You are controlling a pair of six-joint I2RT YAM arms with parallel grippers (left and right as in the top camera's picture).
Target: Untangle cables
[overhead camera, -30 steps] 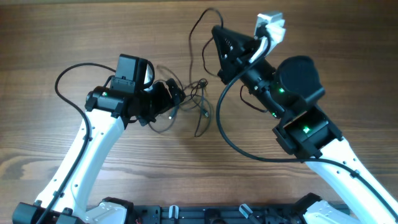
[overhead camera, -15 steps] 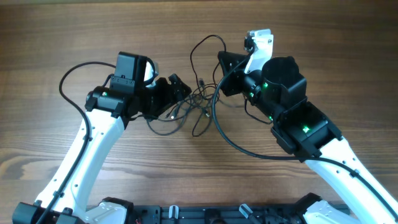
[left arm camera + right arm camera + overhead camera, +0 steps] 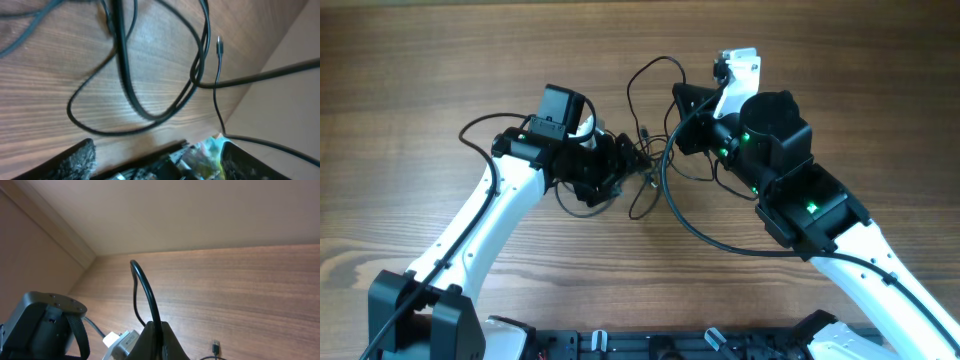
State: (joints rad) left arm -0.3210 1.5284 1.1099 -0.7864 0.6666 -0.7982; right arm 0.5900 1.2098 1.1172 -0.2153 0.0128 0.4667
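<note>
Cables (image 3: pixel 642 152) lie in a loose black tangle on the wooden table (image 3: pixel 440 80), between the two arms. At the tangle's left edge hangs the left gripper (image 3: pixel 608 168), its fingers (image 3: pixel 80 159) apart. Further right, the right gripper (image 3: pixel 155 329) is clamped together on one strand, which arcs upward from its tips.

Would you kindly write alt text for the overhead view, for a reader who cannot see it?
A small tangle of thin black cables lies in the middle of a wooden table. The left gripper sits at the tangle's left edge; the right gripper, on the other side, is shut on one strand that loops away from the pile.
</note>
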